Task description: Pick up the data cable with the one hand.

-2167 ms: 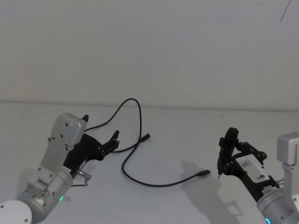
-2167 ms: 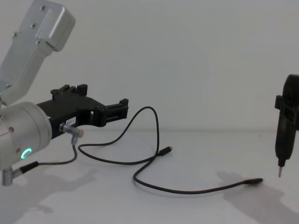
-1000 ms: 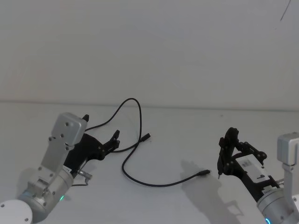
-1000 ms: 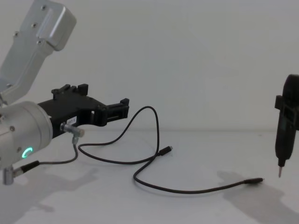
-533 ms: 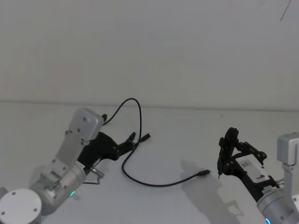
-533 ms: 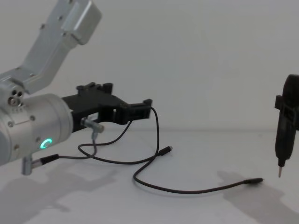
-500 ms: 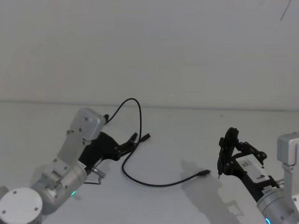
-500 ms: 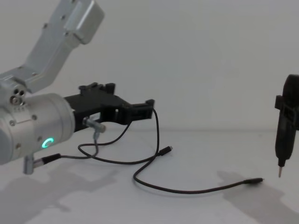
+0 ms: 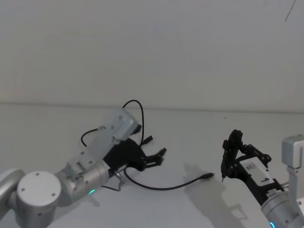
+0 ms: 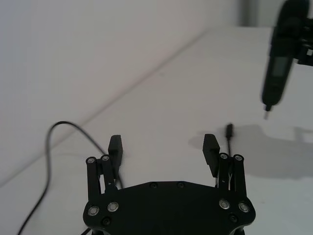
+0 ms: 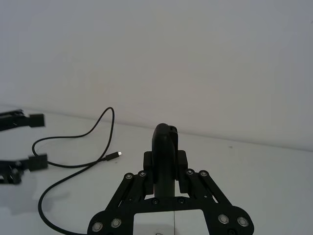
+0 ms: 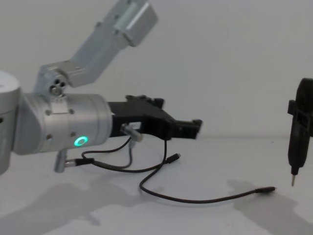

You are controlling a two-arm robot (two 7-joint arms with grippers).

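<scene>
**Clerk:** Entry one, the data cable (image 12: 195,201). Description and location?

**Checker:** Black, thin, curvy. It lies loose on the white surface (image 9: 190,128) and no claw touches it. A long low curve runs out to the end plug (image 9: 205,176) at its 3 o'clock end. The second plug (image 9: 149,139) lies near the middle of the surface, at 12 o'clock from the left claw. Behind that, at about 11 o'clock from the same claw, the cable rises in an upright loop.

**Clerk:** Entry two, the left claw (image 9: 158,158)?

**Checker:** Black, angular, two-fingered. It is mounted on the fat silver left arm (image 12: 63,125), which has a green ring light lit. Location: toward 7 o'clock in the head view, raised above the surface, with the cable's curve lying below it. State: released. The fingers (image 10: 211,147) are spread wide with nothing between them.

**Clerk:** Entry three, the right claw (image 11: 165,159)?

**Checker:** Location: 4 o'clock in the head view. State: clenched on a slim black tool (image 12: 299,132), which is held upright with its pointed metal tip down. The tip stands near the end plug, at the plug's 3 o'clock, and apart from it. Whether the tip meets the surface, I cannot tell.
</scene>
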